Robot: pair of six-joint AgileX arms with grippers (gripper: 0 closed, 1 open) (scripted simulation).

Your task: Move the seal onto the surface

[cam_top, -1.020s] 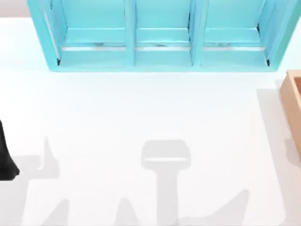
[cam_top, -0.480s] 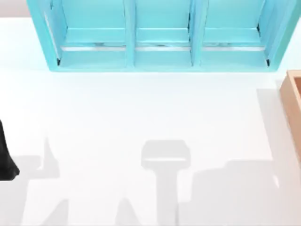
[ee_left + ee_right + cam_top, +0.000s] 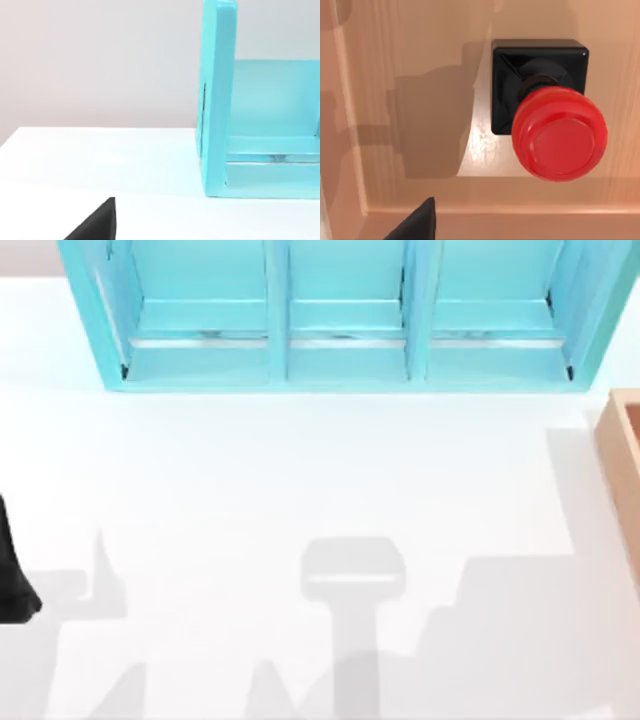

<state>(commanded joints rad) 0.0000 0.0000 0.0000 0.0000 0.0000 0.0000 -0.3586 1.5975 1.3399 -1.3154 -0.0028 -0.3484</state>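
Note:
The seal [image 3: 555,130] stands upright on the floor of the tan wooden box [image 3: 420,75], its glossy red knob on a black square base. The right wrist camera looks straight down on it from above, and a black part of my right gripper [image 3: 415,225] shows at that picture's edge, apart from the seal. In the top view the box [image 3: 622,460] sits at the table's right edge. The white surface [image 3: 300,470] spreads out in front of the shelf. A black part of my left arm [image 3: 12,580] is parked at the table's left edge.
A turquoise shelf unit [image 3: 340,360] with three open bays stands along the back of the table, and its left end wall [image 3: 220,100] is in the left wrist view. Grey arm shadows lie across the front of the tabletop.
The right arm's shadow has grown and spread across the front right of the table, toward the wooden box. The left arm has not moved.

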